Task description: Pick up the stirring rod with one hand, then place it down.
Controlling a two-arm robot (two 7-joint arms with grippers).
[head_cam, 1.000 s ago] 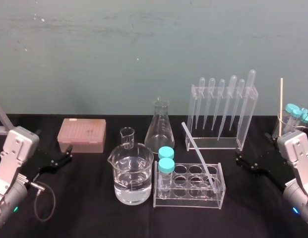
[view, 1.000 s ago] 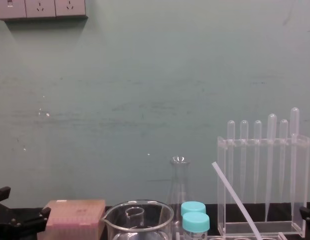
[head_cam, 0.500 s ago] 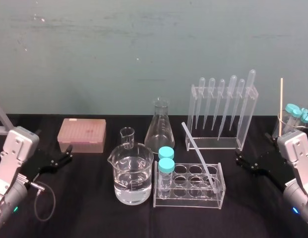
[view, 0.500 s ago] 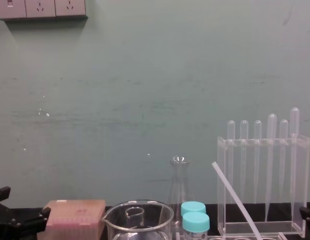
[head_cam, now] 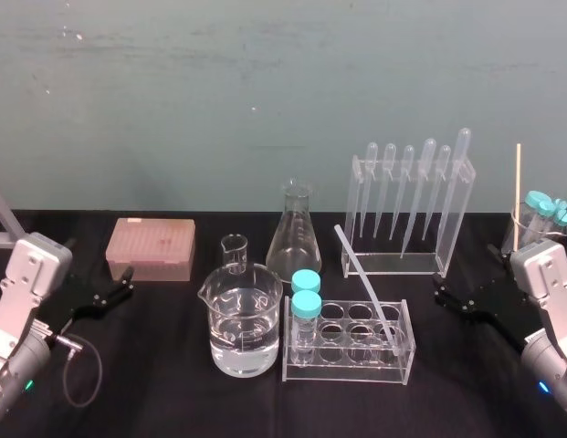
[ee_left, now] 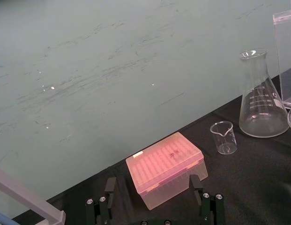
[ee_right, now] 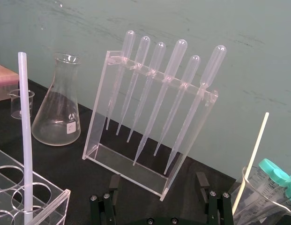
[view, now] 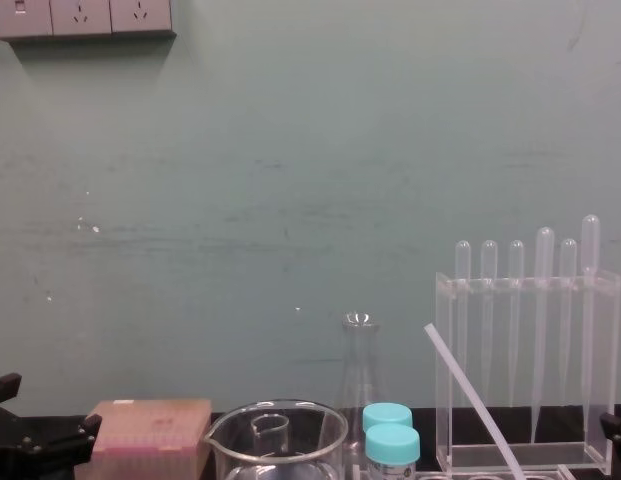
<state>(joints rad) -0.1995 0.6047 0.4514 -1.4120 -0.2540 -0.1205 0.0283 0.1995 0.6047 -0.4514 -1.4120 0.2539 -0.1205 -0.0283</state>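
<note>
Black bench (head_cam: 173,392), teal wall behind. Stirring rod (head_cam: 364,285) leans in the test tube rack (head_cam: 347,370) near the front edge; left gripper (head_cam: 128,279) and right gripper (head_cam: 438,292) sit wide open at the side edges.

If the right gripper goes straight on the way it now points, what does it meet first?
Probably the pipette rack: it stands straight ahead of the open right gripper. The stirring rod is off that line.

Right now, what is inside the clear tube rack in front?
Two teal-capped tubes at its left end, and the stirring rod leaning in a right-side hole; the rod's lower tip is unclear.
</note>
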